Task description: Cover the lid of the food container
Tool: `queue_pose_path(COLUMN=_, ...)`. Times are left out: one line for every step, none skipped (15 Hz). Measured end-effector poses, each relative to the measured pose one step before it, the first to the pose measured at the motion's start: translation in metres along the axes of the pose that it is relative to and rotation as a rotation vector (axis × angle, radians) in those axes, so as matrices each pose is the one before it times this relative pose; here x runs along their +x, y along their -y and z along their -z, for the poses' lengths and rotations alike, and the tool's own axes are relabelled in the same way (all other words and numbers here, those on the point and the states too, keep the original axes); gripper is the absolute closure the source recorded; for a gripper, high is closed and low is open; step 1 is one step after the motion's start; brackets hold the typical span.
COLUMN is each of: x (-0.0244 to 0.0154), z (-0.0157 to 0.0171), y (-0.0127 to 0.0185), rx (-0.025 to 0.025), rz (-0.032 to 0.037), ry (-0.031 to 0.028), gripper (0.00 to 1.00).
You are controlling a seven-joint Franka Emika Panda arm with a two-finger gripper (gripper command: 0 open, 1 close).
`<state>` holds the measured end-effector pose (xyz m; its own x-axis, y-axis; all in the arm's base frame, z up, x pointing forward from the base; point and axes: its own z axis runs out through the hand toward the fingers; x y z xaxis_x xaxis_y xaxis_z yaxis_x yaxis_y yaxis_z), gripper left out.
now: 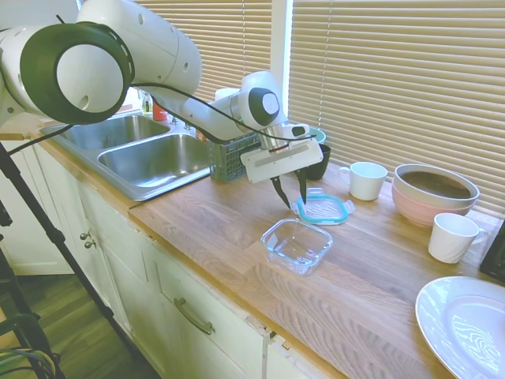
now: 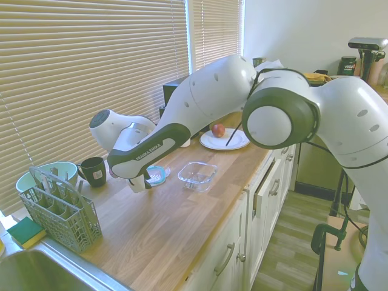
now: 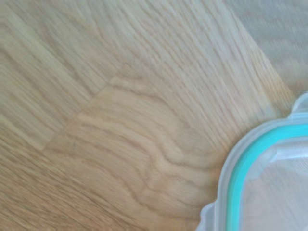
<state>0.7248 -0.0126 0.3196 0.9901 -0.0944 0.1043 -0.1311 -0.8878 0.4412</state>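
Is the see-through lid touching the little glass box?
Apart. The first exterior view shows bare wood between the lid and the food container.

Lid: flat clear plastic lid with teal rim (image 2: pixel 157 174), laid on the wooden counter (image 2: pixel 163 230)
Container: clear square tub (image 2: pixel 197 175), set just beside it, uncovered

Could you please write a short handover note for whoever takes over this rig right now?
Hand: open, empty, fingers pointing down over the near edge of the lid.
Lid: flat on the wooden counter, teal rim visible in the wrist view, not gripped.
Food container: empty and uncovered, on the counter just in front of the lid.
Done: approach to the lid.
Left: grasp the lid, lift it, set it on the container.
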Motion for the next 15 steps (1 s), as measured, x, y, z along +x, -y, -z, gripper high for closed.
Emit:
queue_pose_path(x=-0.00044, z=-0.00134, y=-0.00076, rx=-0.00137, rz=-0.00024, ry=0.00243, gripper=1.00)
queue_pose_path(x=-0.00077, z=-0.00173, y=-0.00030, rx=-0.00132, rz=0.00099, ry=0.00298, gripper=1.00)
queue_pose_path(x=-0.00078, z=-0.00155, y=0.00011, rx=-0.00086, rz=0.00151, ry=0.00274, gripper=1.00)
queue_pose_path(x=-0.00020, z=-0.00120, y=-0.00099, rx=-0.00136, rz=0.00021, ry=0.00117, gripper=1.00)
queue_pose_path(x=0.00028, z=-0.00042, y=-0.00133, rx=-0.00115, rz=0.00010, ry=-0.00116, gripper=1.00)
queue_pose_path(x=0.00026, z=-0.00035, y=-0.00126, rx=-0.00139, rz=-0.00021, ry=-0.00097, gripper=1.00)
queue_pose_path(x=0.00032, z=-0.00027, y=-0.00114, rx=-0.00112, rz=-0.00082, ry=-0.00166, gripper=1.00)
queue_pose_path(x=0.00045, z=-0.00009, y=-0.00087, rx=-0.00104, rz=-0.00047, ry=-0.00350, gripper=1.00)
queue_pose_path(x=0.00056, z=-0.00045, y=-0.00142, rx=-0.00089, rz=-0.00143, ry=-0.00460, gripper=1.00)
queue_pose_path(x=0.00029, z=-0.00064, y=-0.00176, rx=-0.00162, rz=-0.00209, ry=-0.00149, gripper=1.00)
queue_pose_path(x=0.00011, z=-0.00040, y=-0.00144, rx=-0.00146, rz=-0.00184, ry=-0.00001, gripper=1.00)
queue_pose_path(x=0.00013, z=0.00095, y=-0.00149, rx=-0.00047, rz=-0.00190, ry=-0.00137, gripper=1.00)
queue_pose_path(x=-0.00005, z=0.00262, y=-0.00193, rx=0.00063, rz=-0.00236, ry=-0.00305, gripper=1.00)
queue_pose_path(x=-0.00111, z=0.00439, y=-0.00235, rx=0.00204, rz=-0.00192, ry=-0.00375, gripper=1.00)
queue_pose_path(x=-0.00235, z=0.00470, y=-0.00276, rx=0.00232, rz=-0.00156, ry=-0.00185, gripper=1.00)
